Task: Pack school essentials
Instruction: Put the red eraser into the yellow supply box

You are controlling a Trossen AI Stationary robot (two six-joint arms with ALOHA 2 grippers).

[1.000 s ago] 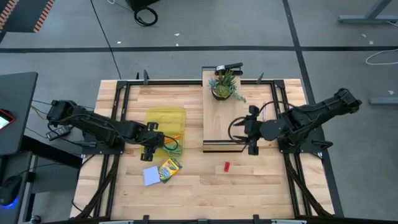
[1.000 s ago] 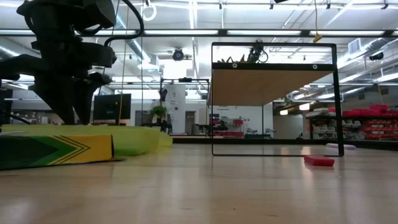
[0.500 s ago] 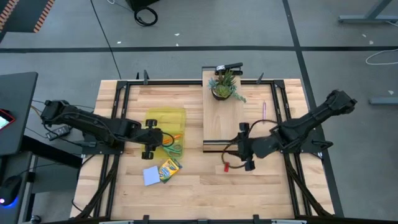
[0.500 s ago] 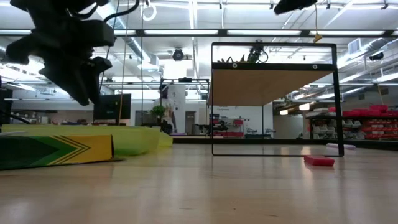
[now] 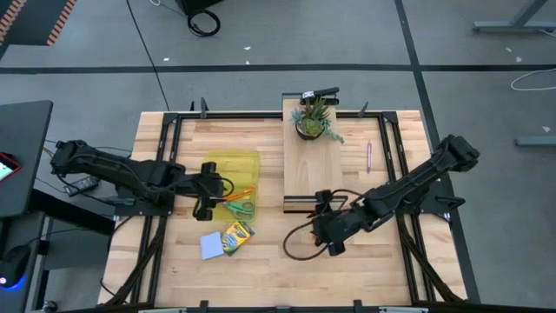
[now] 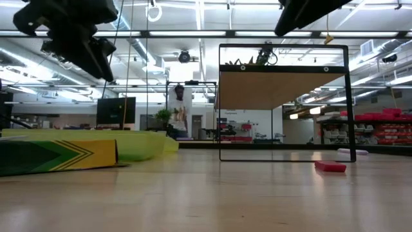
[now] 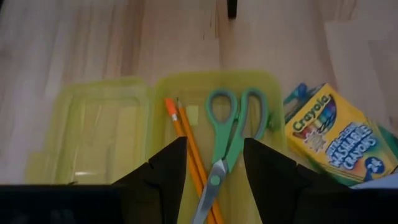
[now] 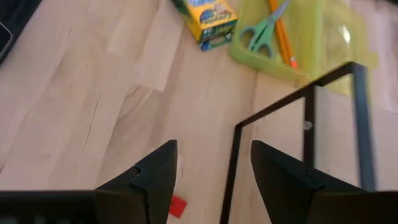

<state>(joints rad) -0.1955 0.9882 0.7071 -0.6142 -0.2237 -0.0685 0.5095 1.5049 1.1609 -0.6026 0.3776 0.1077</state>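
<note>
left gripper [image 5: 203,193] hung w/ fingers [image 7: 163,171] spread, nothing btwn them, over the yellow case [image 5: 232,178], where green-handled scissors [image 7: 229,140] & orange pencil [image 7: 189,157] lay side by side in one half. right gripper [image 5: 323,233] hovered high over the wooden surface [image 5: 269,256] in front of the black-framed shelf [image 5: 313,139], fingers [image 8: 152,177] apart & holding nothing, w/ the tiny red block [image 8: 177,206] on the surface below them. crayon box [image 5: 234,235] sat touching the pale blue notepad [image 5: 211,246] near the case, & the purple pen [image 5: 368,155] lay well apart, right of the shelf.
</note>
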